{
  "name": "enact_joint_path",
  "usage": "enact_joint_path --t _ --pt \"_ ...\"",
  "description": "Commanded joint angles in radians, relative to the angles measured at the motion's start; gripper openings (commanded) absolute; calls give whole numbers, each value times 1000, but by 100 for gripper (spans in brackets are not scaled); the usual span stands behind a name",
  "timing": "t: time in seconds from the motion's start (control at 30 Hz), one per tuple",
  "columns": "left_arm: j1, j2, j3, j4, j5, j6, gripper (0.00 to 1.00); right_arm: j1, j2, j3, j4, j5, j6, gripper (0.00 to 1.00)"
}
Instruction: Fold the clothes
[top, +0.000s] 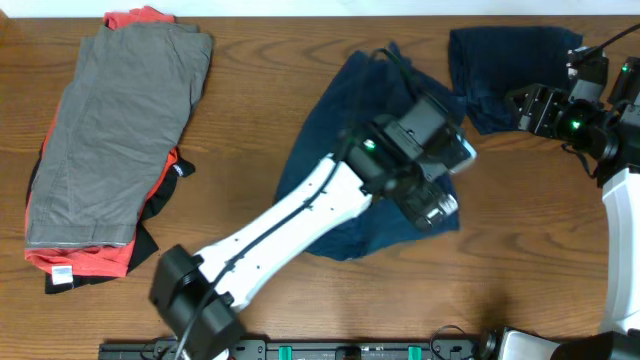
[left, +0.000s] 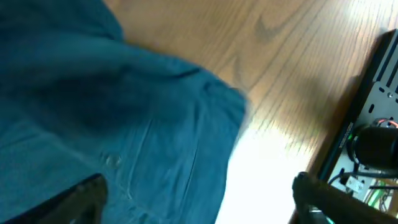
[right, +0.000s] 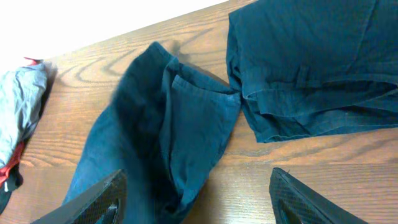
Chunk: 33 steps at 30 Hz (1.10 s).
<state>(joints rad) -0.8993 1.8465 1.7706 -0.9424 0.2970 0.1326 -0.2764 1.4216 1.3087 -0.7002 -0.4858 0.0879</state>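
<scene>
The dark navy shorts (top: 340, 130) lie crumpled and spread on the middle of the wooden table. My left gripper (top: 435, 208) hovers over their right edge. In the left wrist view the shorts (left: 124, 124) show seams and a button, and the left fingers (left: 196, 199) are wide apart, holding nothing. My right gripper (top: 522, 105) is at the right, beside a folded navy garment (top: 500, 60). In the right wrist view its fingers (right: 199, 199) are wide open and empty, with the shorts (right: 161, 124) ahead and the folded navy garment (right: 311, 62) at upper right.
A stack of clothes lies at the far left: a grey garment (top: 110, 130) on top, with red-orange (top: 100, 260) and black ones under it. A black equipment rail (left: 373, 112) runs along the table's front edge. Bare wood (top: 520, 260) lies at the front right.
</scene>
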Motion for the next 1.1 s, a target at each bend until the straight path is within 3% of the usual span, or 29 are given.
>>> enact_joint_path --t 0.0,0.2,0.33,0.57,0.77,1.07 --pt "14 6 1 6 -27 8 98 -11 -19 21 -8 -19 8 72" --pt "106 -89 8 19 -78 -25 98 -11 -19 21 -39 -19 8 72" --pt "214 -168 8 -1 -82 -113 98 -3 -19 21 -106 -20 8 72" --pt "439 -197 -23 -264 -82 -195 98 89 -11 19 -330 30 -41 79" --pt "562 -196 -240 -278 -82 -245 98 185 0 -3 -475 121 -18 79" --pt "681 -196 -575 -102 -81 -321 98 272 0 -199 -441 254 179 78"
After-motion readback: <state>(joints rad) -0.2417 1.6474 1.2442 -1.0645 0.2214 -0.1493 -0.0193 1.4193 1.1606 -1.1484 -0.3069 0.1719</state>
